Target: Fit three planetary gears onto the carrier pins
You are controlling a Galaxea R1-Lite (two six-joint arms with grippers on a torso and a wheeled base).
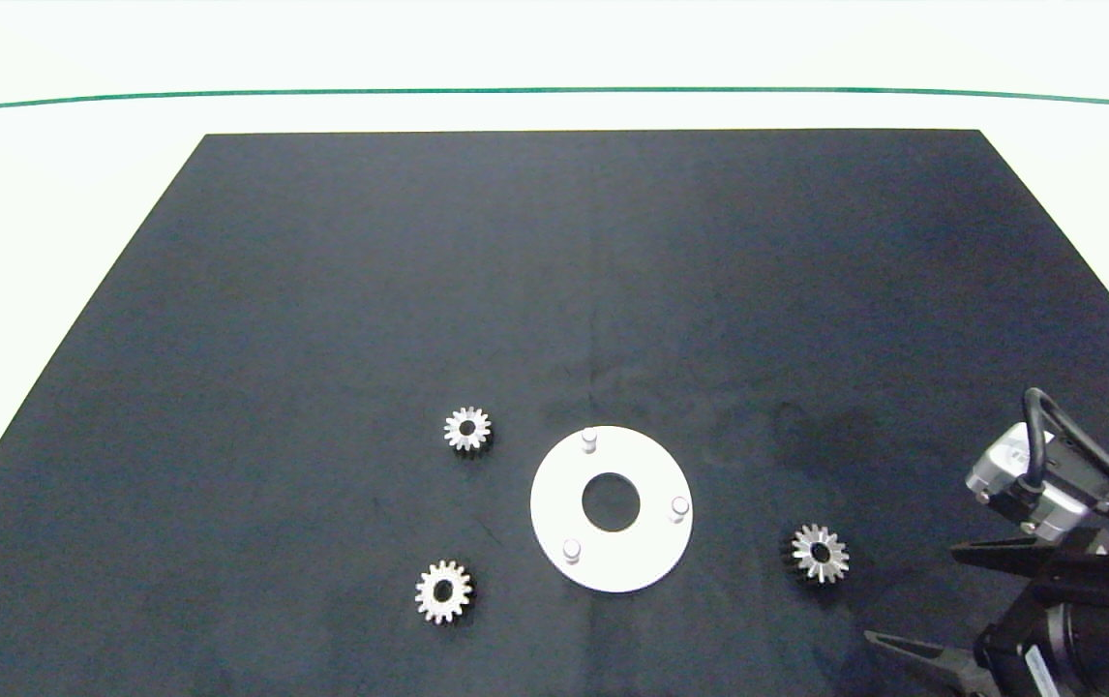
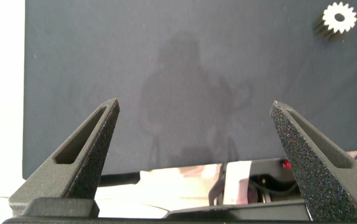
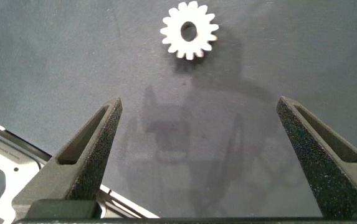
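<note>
Around white disc (image 1: 612,561), three gears (image 1: 467,429) lie loose

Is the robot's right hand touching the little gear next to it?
Apart. In the right wrist view, the right hand is open, and bare black mat separates both fingers from the gear.

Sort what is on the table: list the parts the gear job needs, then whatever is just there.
Needed:
three planetary gears, all loose on the mat
white disc with three bare carrier pins
right hand, open near one gear

Just there:
black mat
</note>
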